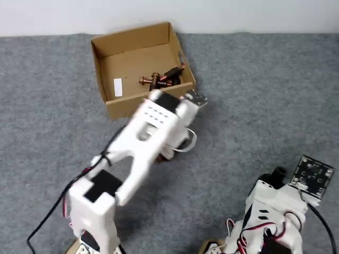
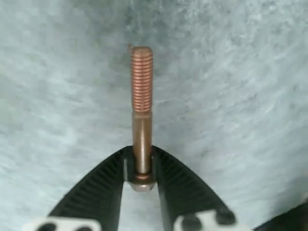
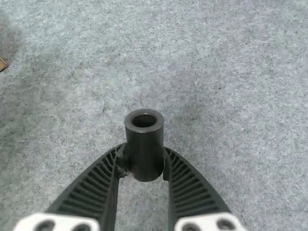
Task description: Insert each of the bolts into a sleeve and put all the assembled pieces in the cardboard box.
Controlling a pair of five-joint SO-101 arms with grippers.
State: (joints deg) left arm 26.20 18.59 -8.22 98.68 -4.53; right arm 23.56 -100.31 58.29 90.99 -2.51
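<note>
The cardboard box [image 1: 127,108] stands open at the far middle of the grey, carpet-like tabletop [image 1: 265,95]. Inside it, against the wall nearest the arms and towards its right corner, lies a small heap of assembled pieces [image 1: 161,78], copper bolts pushed into dark sleeves. A white label [image 1: 117,87] lies on the box floor to the left of that heap.

The left arm [image 1: 143,137] stretches from the near-left side up to the box, and its wrist end sits right at the outside of the box's near wall. The left gripper [image 2: 143,154] is closed on a copper bolt [image 2: 142,96], pinching the smooth shank just above the head. The threaded end points straight away from the gripper, with grey tabletop behind it. The bolt carries no sleeve.

The right arm [image 1: 275,206] is folded up well away from the box, at the near-right. The right gripper [image 3: 144,151] is clamped around a dark sleeve [image 3: 144,139], its ribbed fingers [image 3: 103,178] pressing on the lower half from both sides. The sleeve's open bore faces the wrist camera, and its far end points towards the tabletop. The bolt and the sleeve are well apart, each in its own gripper, both outside the box.
</note>
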